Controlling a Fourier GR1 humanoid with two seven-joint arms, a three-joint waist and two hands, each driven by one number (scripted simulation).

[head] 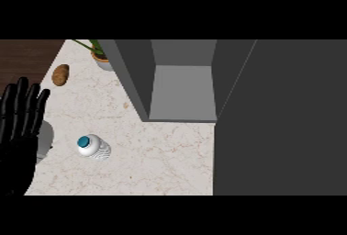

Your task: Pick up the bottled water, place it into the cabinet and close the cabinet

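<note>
The bottled water (93, 147) stands upright on the marble counter (163, 156), seen from above as a ribbed clear body with a teal cap. My left hand (19, 133) shows at the view's left edge, open with fingers up, resting just left of the bottle and apart from it. The grey cabinet (183, 92) stands at the back middle with its inside floor visible. Its open door (281, 119) fills the right side of the view as a dark panel. My right hand is not visible.
A brown potato (60, 75) lies at the back left of the counter. A potted plant (100, 55) stands beside the cabinet's left wall. Dark wood floor (27, 55) shows past the counter's left edge.
</note>
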